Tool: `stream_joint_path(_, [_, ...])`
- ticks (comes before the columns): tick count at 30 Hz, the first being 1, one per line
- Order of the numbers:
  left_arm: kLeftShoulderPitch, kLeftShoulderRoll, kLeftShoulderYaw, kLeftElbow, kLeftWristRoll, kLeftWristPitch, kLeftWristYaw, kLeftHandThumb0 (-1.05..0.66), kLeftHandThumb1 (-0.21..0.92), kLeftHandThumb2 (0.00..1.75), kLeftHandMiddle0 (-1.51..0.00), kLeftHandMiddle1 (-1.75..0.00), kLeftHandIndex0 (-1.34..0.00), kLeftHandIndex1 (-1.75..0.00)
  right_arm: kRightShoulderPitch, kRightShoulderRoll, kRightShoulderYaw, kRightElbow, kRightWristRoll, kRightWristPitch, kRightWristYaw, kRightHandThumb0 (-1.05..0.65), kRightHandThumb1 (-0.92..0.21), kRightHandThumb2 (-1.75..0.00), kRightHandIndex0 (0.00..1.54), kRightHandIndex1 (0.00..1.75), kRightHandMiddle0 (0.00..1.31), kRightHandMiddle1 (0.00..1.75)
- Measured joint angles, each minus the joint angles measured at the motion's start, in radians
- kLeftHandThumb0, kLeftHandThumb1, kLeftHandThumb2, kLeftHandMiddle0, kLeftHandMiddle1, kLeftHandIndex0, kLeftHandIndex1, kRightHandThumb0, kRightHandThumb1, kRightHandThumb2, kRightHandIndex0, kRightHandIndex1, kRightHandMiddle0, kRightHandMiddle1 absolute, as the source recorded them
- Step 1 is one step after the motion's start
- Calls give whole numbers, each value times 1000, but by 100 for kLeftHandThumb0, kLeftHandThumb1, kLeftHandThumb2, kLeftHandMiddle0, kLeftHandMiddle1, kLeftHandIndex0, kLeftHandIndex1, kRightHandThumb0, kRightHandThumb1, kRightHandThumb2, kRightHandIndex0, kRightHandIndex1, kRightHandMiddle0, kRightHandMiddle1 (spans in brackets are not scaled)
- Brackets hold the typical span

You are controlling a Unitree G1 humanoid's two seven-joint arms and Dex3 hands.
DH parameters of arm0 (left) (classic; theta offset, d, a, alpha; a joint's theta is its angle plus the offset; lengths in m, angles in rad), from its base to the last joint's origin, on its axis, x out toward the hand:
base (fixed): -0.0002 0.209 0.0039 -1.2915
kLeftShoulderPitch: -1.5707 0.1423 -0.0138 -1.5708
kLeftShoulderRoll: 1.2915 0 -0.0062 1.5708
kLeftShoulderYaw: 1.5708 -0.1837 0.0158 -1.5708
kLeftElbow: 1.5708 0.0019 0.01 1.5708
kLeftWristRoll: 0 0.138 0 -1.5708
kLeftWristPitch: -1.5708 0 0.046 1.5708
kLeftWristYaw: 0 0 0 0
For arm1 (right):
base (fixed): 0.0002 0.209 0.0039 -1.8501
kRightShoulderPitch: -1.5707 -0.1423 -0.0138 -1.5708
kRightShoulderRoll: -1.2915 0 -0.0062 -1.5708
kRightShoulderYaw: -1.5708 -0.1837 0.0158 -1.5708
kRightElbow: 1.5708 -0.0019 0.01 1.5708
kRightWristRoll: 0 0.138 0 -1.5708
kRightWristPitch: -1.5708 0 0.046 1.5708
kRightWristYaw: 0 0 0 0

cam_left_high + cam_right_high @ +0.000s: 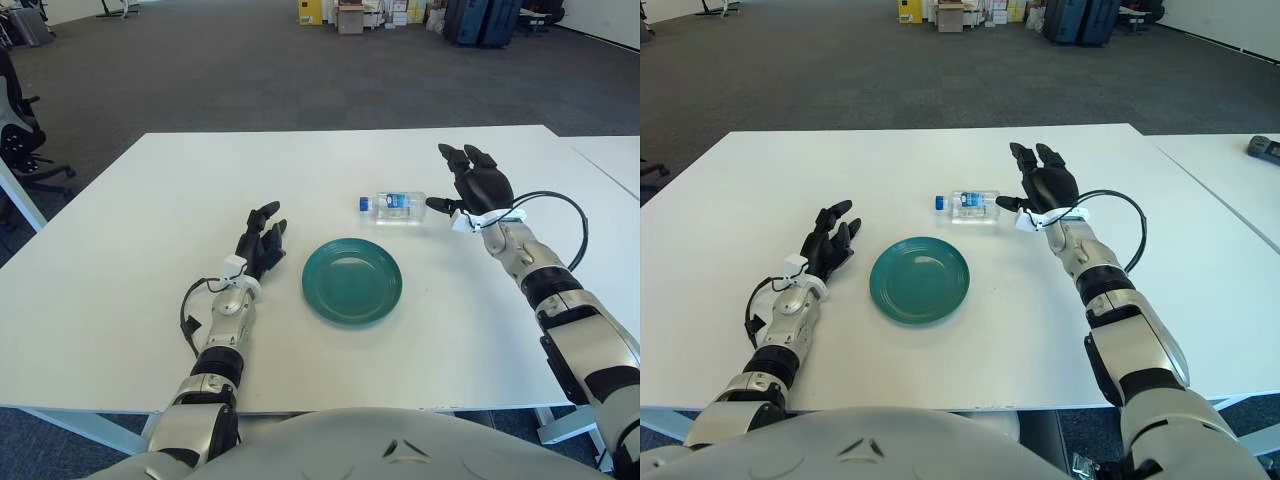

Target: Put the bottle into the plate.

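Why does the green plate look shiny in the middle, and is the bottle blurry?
In the left eye view, the plate shows a pale sheen near its center, light reflected off its glossy surface. In the right eye view, the bottle looks sharp, its blue label clear, with the right hand open beside it. The left hand shows left of the plate.

A small clear water bottle [968, 204] with a blue cap and blue label lies on its side on the white table [1160, 310], beyond the round teal plate [919, 279] and apart from it. The right hand [1042, 186] is raised just to the right of the bottle's base, fingers spread and pointing up, its thumb reaching toward the bottle; whether it touches cannot be told. The left hand [827, 248] shows left of the plate with its fingers loosely extended, holding nothing
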Motion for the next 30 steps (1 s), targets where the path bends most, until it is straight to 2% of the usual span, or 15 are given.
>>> stream_joint_path(10, [0,-9,0,0,-5,0,-1,-79,92,81,-53,-3,0,-85,-72,19,69,67,-1,11,44,-105,-92,-64,0,0,1,3])
stream_joint_path(23, [-1,-21,-1,-3,-5,1,-1,-79,92,79,-52,-2,0,-82,-186,128,168,224,-8,21,58,-105,-92,-64,0,0,0,4])
stream_joint_path(30, [1,-25,-1,-7,-9,1,-1,-79,92,80,-54,-2,0,-83,-216,181,187,288,-3,28,87,-105,-92,-65,0,0,0,4])
